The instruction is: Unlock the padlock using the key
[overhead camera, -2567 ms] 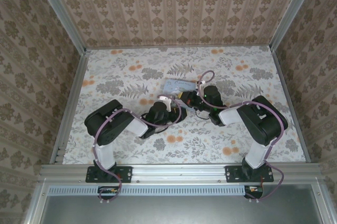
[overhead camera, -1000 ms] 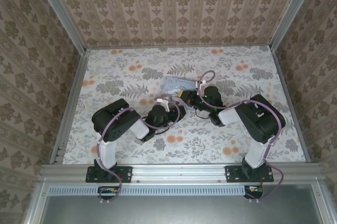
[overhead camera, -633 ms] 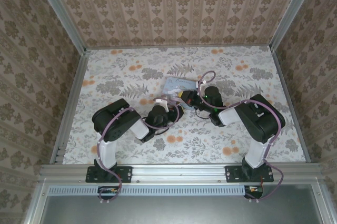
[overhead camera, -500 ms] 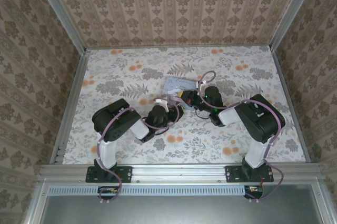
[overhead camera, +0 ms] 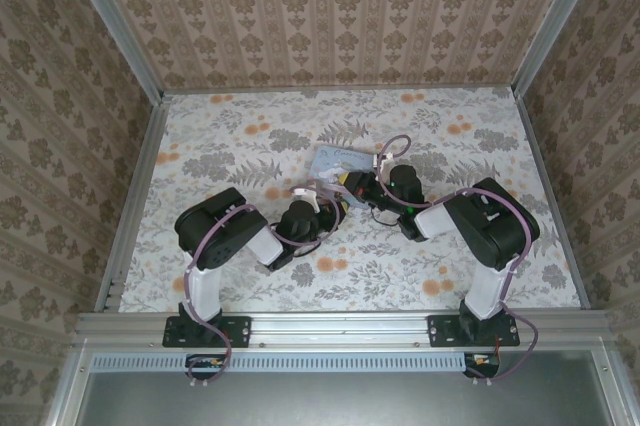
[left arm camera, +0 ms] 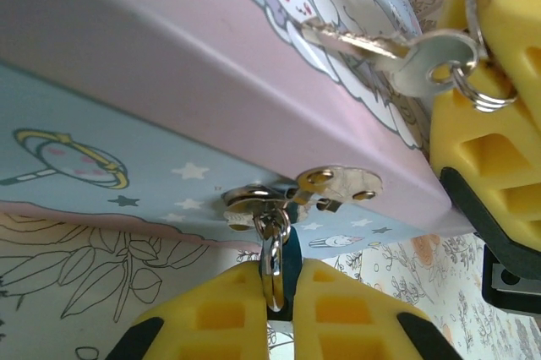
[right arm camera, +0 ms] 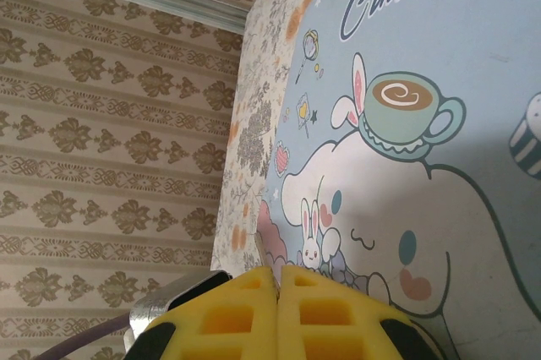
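The tiny padlock (left arm camera: 293, 260) has a dark teal body and a thin silvery shackle (left arm camera: 271, 259) hooked through the hasp (left arm camera: 336, 181) on the front of the pastel cartoon tin (left arm camera: 169, 64). My left gripper (left arm camera: 283, 274) is shut on the padlock's body from below. The silver key (left arm camera: 385, 49) with its ring lies flat over the tin's lid edge, held by my right gripper's yellow fingers (left arm camera: 499, 47). In the right wrist view my right gripper (right arm camera: 278, 280) is shut, with no part of the key (right arm camera: 268, 252) showing between its pads. From above, the left gripper (overhead camera: 326, 202) and the right gripper (overhead camera: 352, 184) meet at the tin (overhead camera: 338, 159).
The tin lies on the flowered table top (overhead camera: 230, 136) near the middle, with patterned walls (overhead camera: 330, 6) on three sides and metal rails (overhead camera: 130, 206) along the edges. Both arms are folded low and close together, purple cables looping over them.
The left arm's elbow swung right early on and then held. The tin has turned and lifted slightly at the grippers' end. Both grippers stay at the tin's front.
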